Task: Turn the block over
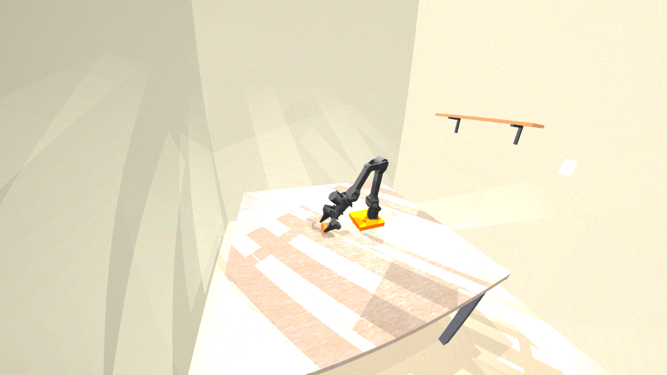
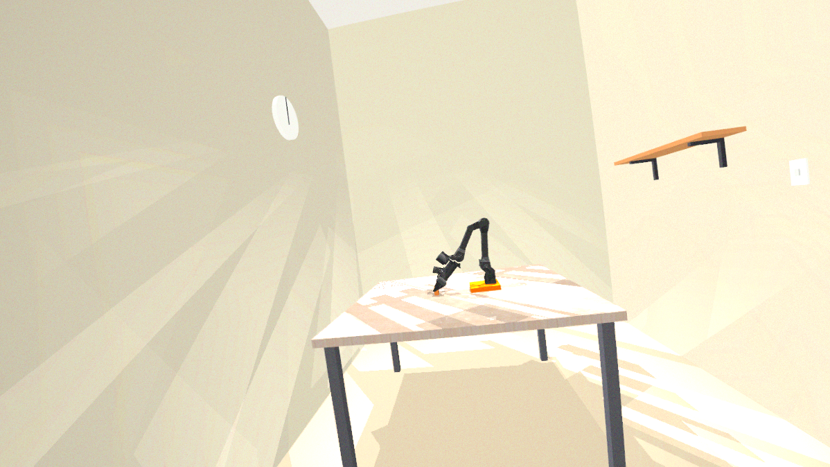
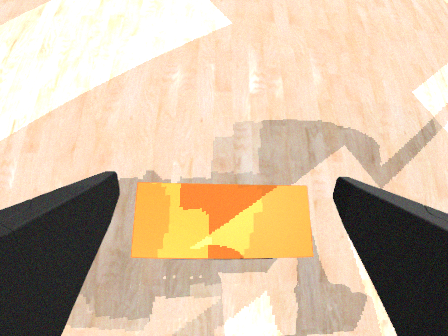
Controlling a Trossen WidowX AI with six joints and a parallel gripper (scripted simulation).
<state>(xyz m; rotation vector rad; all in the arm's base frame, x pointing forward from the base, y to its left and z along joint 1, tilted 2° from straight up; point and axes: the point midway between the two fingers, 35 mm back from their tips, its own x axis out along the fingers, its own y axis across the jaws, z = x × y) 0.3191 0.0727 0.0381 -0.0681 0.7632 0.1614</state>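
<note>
A pale wooden table (image 2: pixel 522 313) on dark metal legs stands in a cream-walled room, its top crossed by bands of sunlight and shadow. A round wall clock (image 2: pixel 285 117) hangs on the left wall, and on the right wall are an orange shelf (image 2: pixel 679 145) on dark brackets and a white wall switch (image 2: pixel 798 172). The clock face shows only a single dark line; no numerals, brand names or writing can be read anywhere.

The black arm (image 1: pixel 368 179) rises from an orange base plate (image 1: pixel 367 219) and bends down toward the table top. Its gripper (image 3: pixel 226 231) is spread nearly as wide as it goes and holds nothing; both dark fingers stand apart from the block, one on each side.

The orange block (image 3: pixel 222 222) lies flat on the table between the fingers, touching neither. Its upward face is plain orange with patches of lighter yellow light; no dark mark shows on it in the wrist view. In the top and exterior views the block is only a small orange sliver partly hidden behind the gripper tips, too small to read its faces. The fingers are cut off by the lower edge of the wrist view, and the gripper's shadow falls around the block.
</note>
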